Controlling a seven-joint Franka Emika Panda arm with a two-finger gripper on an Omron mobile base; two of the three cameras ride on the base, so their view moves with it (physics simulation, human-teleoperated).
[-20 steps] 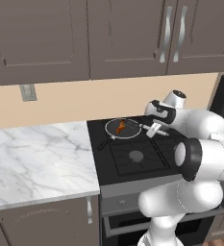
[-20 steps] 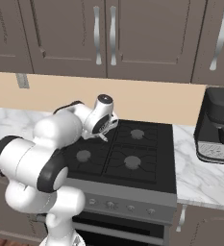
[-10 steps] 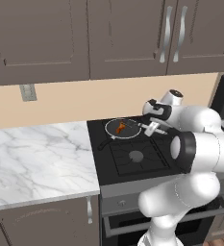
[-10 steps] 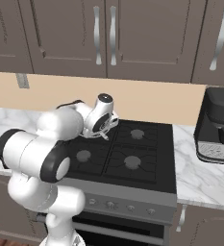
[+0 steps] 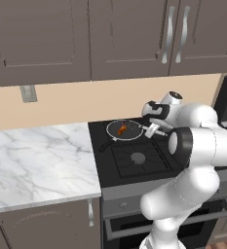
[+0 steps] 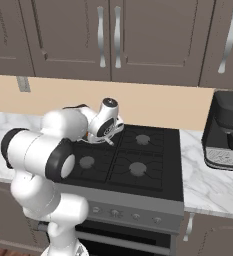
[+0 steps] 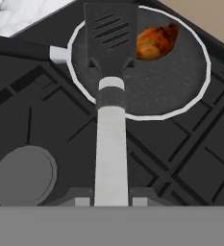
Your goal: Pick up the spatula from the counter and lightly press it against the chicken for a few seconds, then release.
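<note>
With the pincer (image 7: 112,201) clamped on the spatula (image 7: 110,134), I'm aiming its blade at the chicken (image 7: 156,40) ahead-right, planning a light press.

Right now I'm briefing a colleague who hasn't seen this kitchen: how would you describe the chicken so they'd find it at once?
Find the black stove beside the marble counter; a round dark pan with a pale rim sits on its rear left burner. The chicken is the small orange-brown piece inside, the only warm colour among the black grates and spatula.
</note>
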